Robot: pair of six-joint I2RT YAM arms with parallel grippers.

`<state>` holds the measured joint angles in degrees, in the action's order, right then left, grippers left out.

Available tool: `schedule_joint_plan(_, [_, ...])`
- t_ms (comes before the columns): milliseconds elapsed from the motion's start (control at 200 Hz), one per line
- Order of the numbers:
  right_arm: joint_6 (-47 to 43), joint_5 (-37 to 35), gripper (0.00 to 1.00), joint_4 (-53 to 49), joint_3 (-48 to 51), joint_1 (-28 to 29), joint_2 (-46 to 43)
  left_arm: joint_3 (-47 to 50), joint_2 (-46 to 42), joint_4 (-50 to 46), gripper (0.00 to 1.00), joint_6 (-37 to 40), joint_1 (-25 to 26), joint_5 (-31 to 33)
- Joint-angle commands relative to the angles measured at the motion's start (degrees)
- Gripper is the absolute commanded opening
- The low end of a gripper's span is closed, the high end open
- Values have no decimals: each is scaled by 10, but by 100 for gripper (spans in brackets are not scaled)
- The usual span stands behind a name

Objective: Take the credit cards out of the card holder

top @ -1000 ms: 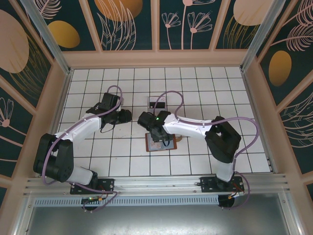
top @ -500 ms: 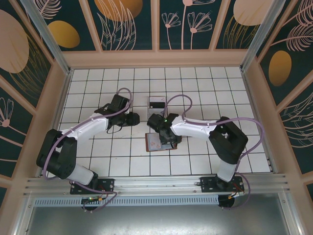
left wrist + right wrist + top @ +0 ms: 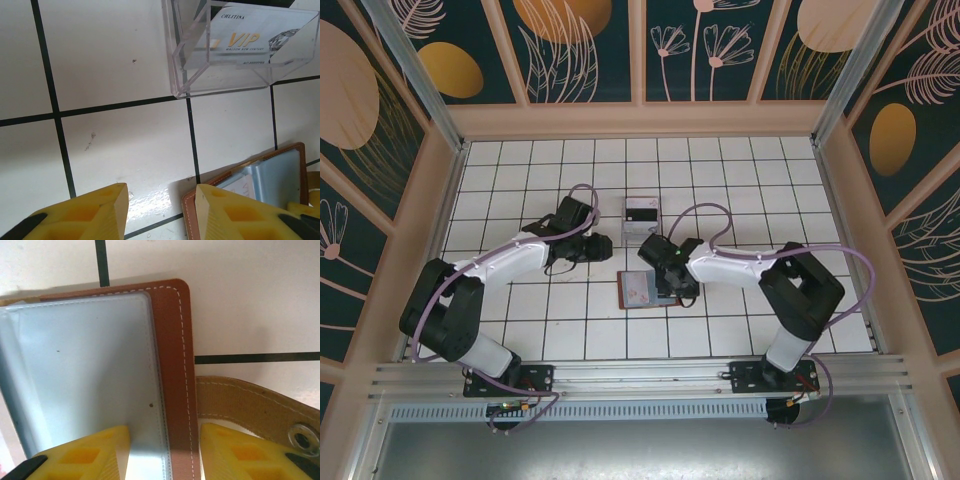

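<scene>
on white tiles (image 3: 250,300), card holder (image 3: 100,355) edge sits within the open right end effector (image 3: 164,440).

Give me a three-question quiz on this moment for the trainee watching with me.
1. True or false: the card holder lies open on the tiles, grey-blue inside facing up.
2. Pick one: what sits inside the clear acrylic stand? A) a card printed VIP; B) a coin; C) a key.
3. Short answer: which gripper has its fingers either side of the card holder's stitched brown edge?

Key: 1 true. 2 A. 3 the right gripper, fingers apart, with the snap tab just beside it.
</scene>
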<state>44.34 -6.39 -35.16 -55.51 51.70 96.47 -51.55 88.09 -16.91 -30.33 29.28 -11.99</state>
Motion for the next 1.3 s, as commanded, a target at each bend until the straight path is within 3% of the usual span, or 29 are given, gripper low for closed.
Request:
schedule_joint_plan(0, [16,25,42,34,29,-10,-17,-14,6,2,41,-9,4,-2])
schedule_joint_plan(591, [18,53,27,59,31,-6,-21,20,-14,-8,41,-16,22,-23])
schedule_joint_plan(966, [13,34,34,2,-23,-1,-29,60,11,22,37,-52,85,-30])
schedule_joint_plan(1296, [5,18,35,-40,-72,-1,-42,62,30,19,31,-45,94,-19])
